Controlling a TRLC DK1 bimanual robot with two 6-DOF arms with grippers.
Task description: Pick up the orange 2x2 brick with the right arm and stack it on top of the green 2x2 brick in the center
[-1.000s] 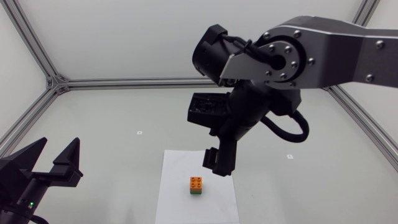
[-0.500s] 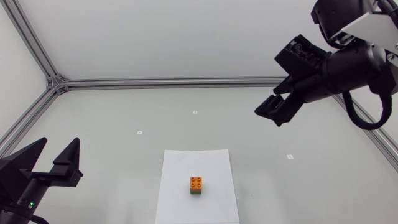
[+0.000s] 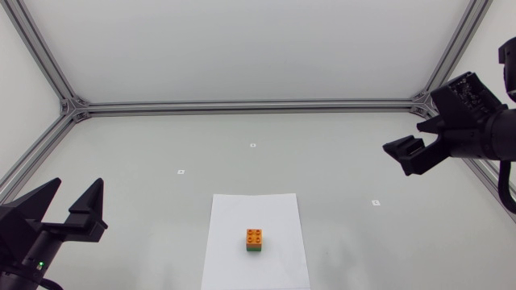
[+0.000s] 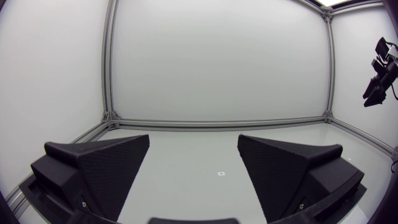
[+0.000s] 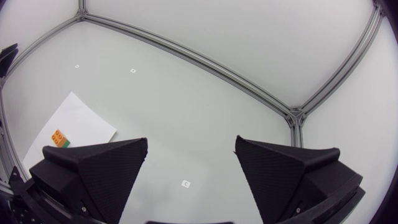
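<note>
Toward the front middle of our table [image 3: 161,145] lies a paper sheet [image 3: 234,234]. On it, near its middle, the upper 2x2 brick [image 3: 255,236] sits squarely on the lower 2x2 brick [image 3: 255,249]. Our left gripper [image 3: 77,184] hangs front left, well apart from the sheet; our right gripper [image 3: 407,153] hangs far right, behind the stack.

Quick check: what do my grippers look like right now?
Left gripper and right gripper are matte black, each with two broad wedge-shaped fingers, finely textured inside. A small green light glows on the left one's body; a black cable loops behind the right.
</note>
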